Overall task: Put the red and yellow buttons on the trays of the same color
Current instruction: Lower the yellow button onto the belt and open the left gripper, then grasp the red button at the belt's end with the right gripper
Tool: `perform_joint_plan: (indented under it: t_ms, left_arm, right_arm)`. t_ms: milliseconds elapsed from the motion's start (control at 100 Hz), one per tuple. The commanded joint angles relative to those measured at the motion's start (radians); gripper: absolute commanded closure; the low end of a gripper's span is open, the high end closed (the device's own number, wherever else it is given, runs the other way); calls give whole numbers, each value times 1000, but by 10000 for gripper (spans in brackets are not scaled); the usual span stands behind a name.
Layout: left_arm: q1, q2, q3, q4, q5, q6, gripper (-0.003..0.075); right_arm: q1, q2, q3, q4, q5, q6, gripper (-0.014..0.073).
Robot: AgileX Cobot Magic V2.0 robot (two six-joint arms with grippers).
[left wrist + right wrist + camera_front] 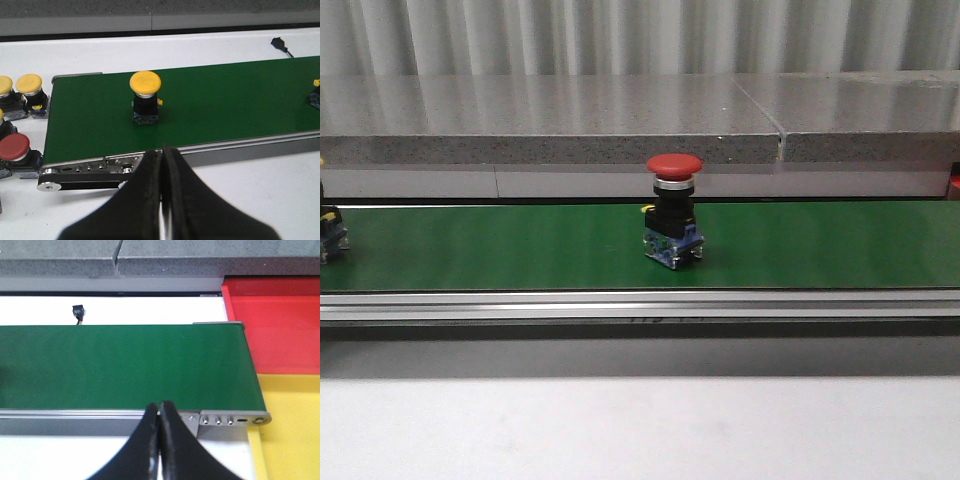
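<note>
Sitting bare beyond the green belt (125,365), red tray (280,330) and yellow tray (295,425) hold nothing visible; left gripper (162,157) and right gripper (160,412) are pressed together.

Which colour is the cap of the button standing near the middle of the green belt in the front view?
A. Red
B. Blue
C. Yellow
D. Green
A: in the front view the button on the green belt carries a red mushroom cap over a black body and a blue base; the yellow-capped button appears whole only in the left wrist view, nearer the belt's end.
</note>
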Motion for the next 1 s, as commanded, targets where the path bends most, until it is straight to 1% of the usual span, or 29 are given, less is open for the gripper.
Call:
perform_joint_plan:
  t_ms: [0, 160, 260, 310, 380, 430, 550, 600, 620, 770, 990]
  left_arm:
    - [-10, -13, -24, -15, -53, 2, 741]
    - [-10, -15, -24, -15, -53, 2, 741]
    - [-10, -15, -24, -15, -53, 2, 741]
    - [-10, -15, -24, -15, -53, 2, 741]
    - [-10, -15, -24, -15, -53, 2, 741]
    - [-10, -15, -24, -15, -53, 2, 741]
    - [-10, -15, -24, -15, -54, 2, 741]
    - [-10, -15, -24, -15, -54, 2, 741]
    - [-10, -15, -24, -15, -54, 2, 741]
    - [-10, -15, -24, -15, -54, 2, 741]
    - [-10, -15, -24, -15, -54, 2, 741]
  right_arm:
    - [-1, 96, -117, 3, -29, -50, 660]
    - [-1, 231, -257, 12, 36, -64, 660]
    - [-1, 298, -325, 59, 80, -64, 655]
    - [-1, 329, -353, 83, 95, -75, 631]
    - [-1, 369, -392, 125, 129, -116, 549]
    - [-1, 398, -423, 160, 165, -143, 461]
    - [21, 486, -492, 237, 252, -186, 184]
    - [42, 524, -522, 249, 284, -204, 110]
    - [51, 541, -535, 252, 299, -203, 93]
    - [128, 670, -628, 255, 411, -207, 85]
    - [241, 861, -771, 255, 482, -238, 85]
